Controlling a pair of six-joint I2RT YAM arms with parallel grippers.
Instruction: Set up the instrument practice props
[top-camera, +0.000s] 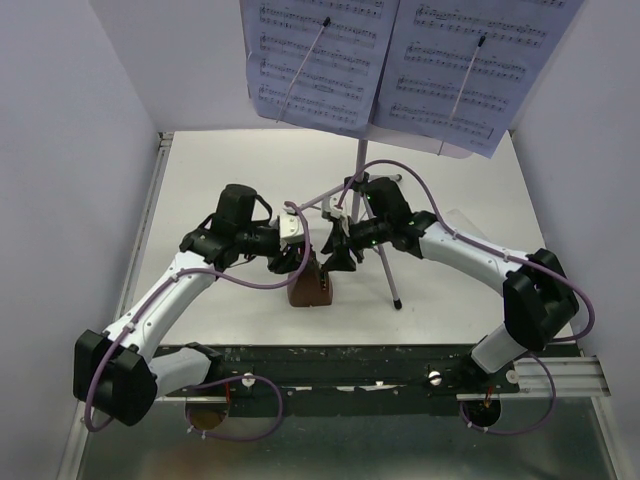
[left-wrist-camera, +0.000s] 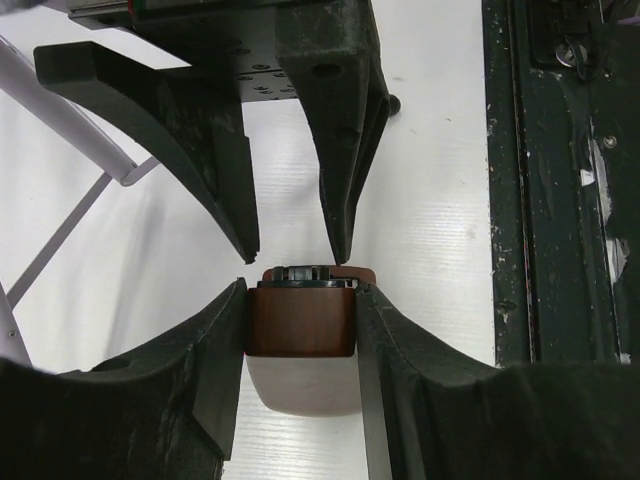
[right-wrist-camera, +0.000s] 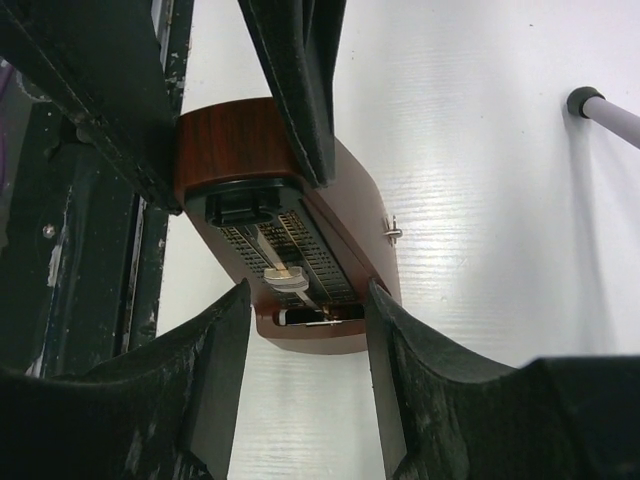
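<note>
One metronome (top-camera: 312, 289) in left claw (left-wrist-camera: 300, 292) (right claw (right-wrist-camera: 307, 296) astride).

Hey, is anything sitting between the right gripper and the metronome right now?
Nothing visible does. The right gripper is open and points straight at the metronome, close to it. The left gripper is clamped on the metronome's upper sides, and the tripod leg stands off to one side.

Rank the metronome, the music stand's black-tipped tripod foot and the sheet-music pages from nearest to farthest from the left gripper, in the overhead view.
1. The metronome: held between the fingers of the left gripper.
2. The black-tipped tripod foot: on the table, right of the metronome.
3. The sheet-music pages: up on the music stand, at the far end.
</note>
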